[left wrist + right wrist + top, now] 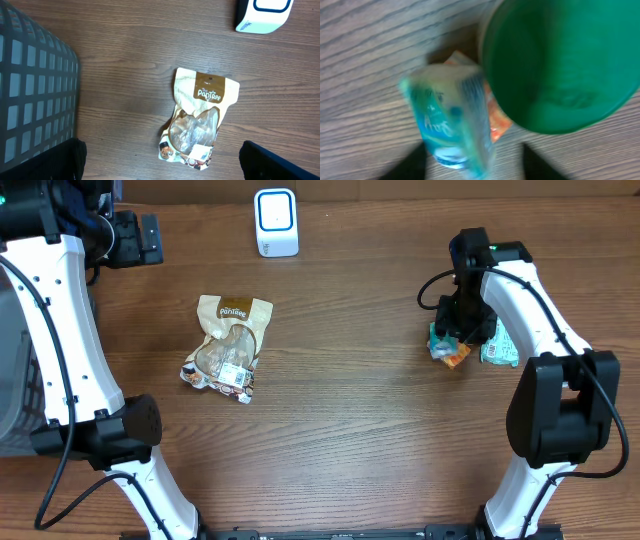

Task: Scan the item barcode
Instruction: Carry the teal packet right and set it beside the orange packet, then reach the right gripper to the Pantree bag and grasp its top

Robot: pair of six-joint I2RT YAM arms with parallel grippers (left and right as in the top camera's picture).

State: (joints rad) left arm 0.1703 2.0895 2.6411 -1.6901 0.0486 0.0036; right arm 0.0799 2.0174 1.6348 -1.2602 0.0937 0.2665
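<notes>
A white barcode scanner (276,222) with a blue-ringed face stands at the back of the table, and its corner shows in the left wrist view (264,15). A tan snack pouch (228,347) lies flat left of centre, its white barcode label (202,152) at the lower end. My left gripper (135,238) hovers wide open and empty at the back left, the pouch (200,117) below it. My right gripper (472,167) stands open over a blurred teal packet (451,122), its right finger clear of it. An orange packet (496,119) lies underneath.
A round green-topped item (560,65) lies right beside the teal packet; from overhead a green-and-white pack (498,345) shows there. A grey mesh basket (35,90) stands at the table's left edge (15,380).
</notes>
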